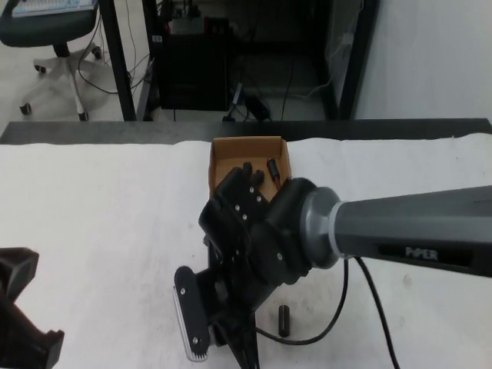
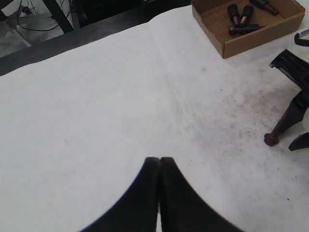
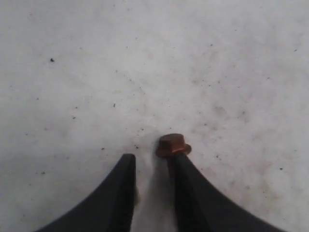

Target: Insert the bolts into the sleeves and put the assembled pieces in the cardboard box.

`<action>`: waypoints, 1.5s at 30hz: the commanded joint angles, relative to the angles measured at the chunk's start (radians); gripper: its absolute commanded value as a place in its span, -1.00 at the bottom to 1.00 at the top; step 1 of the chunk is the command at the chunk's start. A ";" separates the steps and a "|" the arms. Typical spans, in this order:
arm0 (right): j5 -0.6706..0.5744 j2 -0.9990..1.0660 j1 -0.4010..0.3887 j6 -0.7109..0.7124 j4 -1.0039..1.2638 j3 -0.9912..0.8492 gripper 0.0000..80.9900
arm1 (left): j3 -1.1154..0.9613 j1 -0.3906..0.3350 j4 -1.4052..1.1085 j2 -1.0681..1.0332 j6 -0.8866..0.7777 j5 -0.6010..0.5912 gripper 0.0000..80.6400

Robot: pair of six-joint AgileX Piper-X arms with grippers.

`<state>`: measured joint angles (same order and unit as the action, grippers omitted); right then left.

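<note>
The right fingers (image 3: 120,188) stand slightly apart, a bolt (image 3: 173,144) just at one fingertip; the left fingers (image 2: 142,198) are pressed together.

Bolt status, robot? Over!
Left gripper shut, empty. Right gripper open, bolt at one fingertip. Sleeve lying loose nearby. Nothing blocking.

The right arm (image 1: 400,227) comes in from the right, with its wrist bent steeply down over the near middle of the worktop (image 1: 92,215). The right claw (image 3: 152,162) points down close to the surface, fingers a little apart. The left claw (image 2: 159,166) hovers at the near left, fingers pressed together.
</note>
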<state>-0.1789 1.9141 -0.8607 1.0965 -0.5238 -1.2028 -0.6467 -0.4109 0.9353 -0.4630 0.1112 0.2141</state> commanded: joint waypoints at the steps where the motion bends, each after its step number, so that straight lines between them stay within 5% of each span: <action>1: 0.007 0.010 0.003 0.004 0.003 -0.006 -0.37 | -0.002 0.003 0.004 0.005 0.001 0.001 -1.00; 45: -0.037 0.069 0.035 -0.012 -0.064 -0.140 -0.37 | -0.002 0.003 0.004 0.005 0.001 0.001 -1.00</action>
<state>-0.2076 1.9856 -0.8293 1.0920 -0.5785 -1.3398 -0.6467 -0.4109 0.9421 -0.4630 0.1112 0.2125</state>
